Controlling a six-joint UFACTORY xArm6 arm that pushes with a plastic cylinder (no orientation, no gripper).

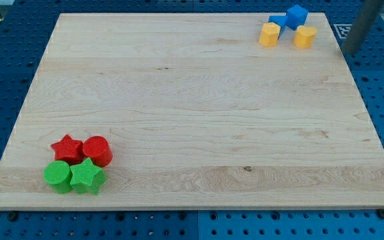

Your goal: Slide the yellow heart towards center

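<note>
**Board inventory: yellow heart parked at the far corner, push not yet begun**

1. Wooden board [192,113]: the largest item, with bare middle.
2. Rod: dark, at the two-o'clock corner, just off the board's edge. My tip [349,52] touches nothing; there are no jaws to report, only a bare end.
3. Low cluster, seven o'clock: red star [67,147], red cylinder [98,150], green cylinder [58,176], green star [87,177], packed touching.
4. High cluster, one o'clock: blue cube [297,15], a second blue block [277,21] half hidden, yellow block [269,34] of unclear shape.
5. Yellow heart [305,36]: rightmost of that cluster, just below the blue cube. Which way it points and its long axis I cannot make out.

Risk: neighbours stand close, so an off-line push would likely drag them along or spin the heart aside.
</note>
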